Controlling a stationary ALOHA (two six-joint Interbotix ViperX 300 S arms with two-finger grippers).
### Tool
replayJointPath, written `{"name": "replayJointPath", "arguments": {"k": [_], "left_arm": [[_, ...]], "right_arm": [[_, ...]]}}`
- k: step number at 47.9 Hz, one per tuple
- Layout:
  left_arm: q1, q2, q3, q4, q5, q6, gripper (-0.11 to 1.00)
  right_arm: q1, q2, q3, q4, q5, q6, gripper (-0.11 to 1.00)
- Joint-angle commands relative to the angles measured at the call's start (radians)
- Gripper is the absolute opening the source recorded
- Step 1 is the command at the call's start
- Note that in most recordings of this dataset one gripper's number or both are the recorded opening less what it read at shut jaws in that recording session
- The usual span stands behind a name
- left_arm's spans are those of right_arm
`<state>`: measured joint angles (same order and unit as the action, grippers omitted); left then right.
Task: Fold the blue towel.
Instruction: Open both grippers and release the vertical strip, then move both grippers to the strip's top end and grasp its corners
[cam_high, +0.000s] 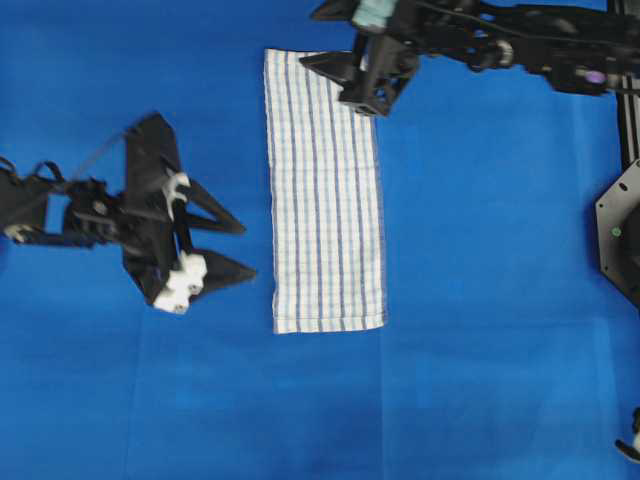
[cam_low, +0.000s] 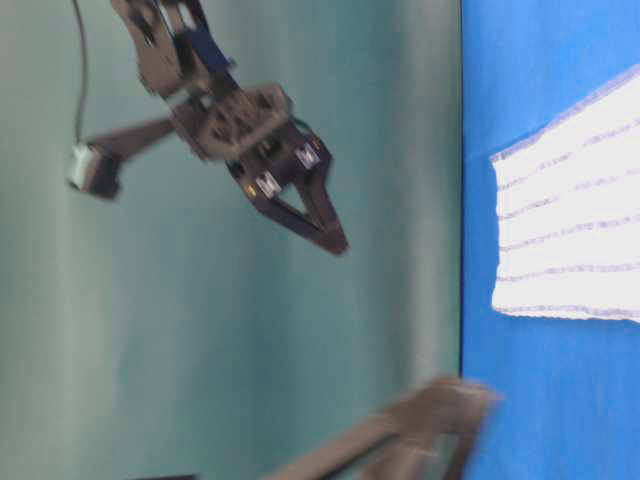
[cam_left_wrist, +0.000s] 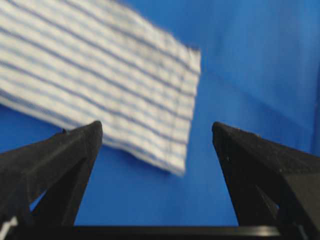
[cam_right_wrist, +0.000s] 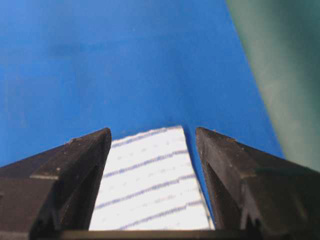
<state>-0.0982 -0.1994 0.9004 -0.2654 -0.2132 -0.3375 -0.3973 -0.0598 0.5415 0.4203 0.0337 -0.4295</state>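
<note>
The blue towel is a white cloth with thin blue stripes, lying flat as a long narrow strip on the blue table cover. My left gripper is open just left of the towel's lower half, apart from it, fingers pointing at its edge. In the left wrist view the towel's corner lies ahead of the open left gripper. My right gripper hangs open over the towel's top end. The right wrist view shows the towel's end between the spread fingers of the right gripper, nothing gripped.
The right arm stretches along the top edge from the right. A black mount sits at the right edge. A green wall rises behind the table, and the table-level view is blurred.
</note>
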Motion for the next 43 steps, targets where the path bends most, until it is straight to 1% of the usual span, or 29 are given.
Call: {"name": "replayJointPath", "arguments": {"k": [1,9,10,17,23,32,39,43], "left_arm": [[0.046,-0.063,-0.008,0.006,-0.005,0.057,0.88],[0.146,-0.077,-0.020,0.006,-0.015,0.216,0.88],[0.163,-0.074,-0.023,0.006,-0.018,0.245,0.88],[0.224,-0.055,-0.051,0.006,-0.018,0.348,0.88],[0.264,-0.029,-0.080,0.006,-0.018,0.402,0.88],[0.302,0.008,-0.112,0.006,-0.018,0.431,0.88],[0.365,0.051,-0.132,0.006,-0.021,0.453,0.88],[0.413,0.087,-0.150,0.006,-0.029,0.477,0.88]], "right_arm": [[0.000,-0.078,0.029,-0.003,-0.002,-0.002,0.94],[0.000,-0.164,0.121,-0.003,-0.003,0.006,0.94],[0.000,-0.172,0.132,-0.003,-0.003,0.008,0.94],[0.000,-0.219,0.183,0.000,-0.005,0.011,0.94],[0.000,-0.232,0.199,0.000,-0.008,0.011,0.94],[0.000,-0.215,0.195,0.002,-0.014,0.011,0.94],[-0.012,-0.176,0.183,0.000,-0.040,0.008,0.94],[-0.038,-0.143,0.172,0.000,-0.049,0.006,0.94]]}}
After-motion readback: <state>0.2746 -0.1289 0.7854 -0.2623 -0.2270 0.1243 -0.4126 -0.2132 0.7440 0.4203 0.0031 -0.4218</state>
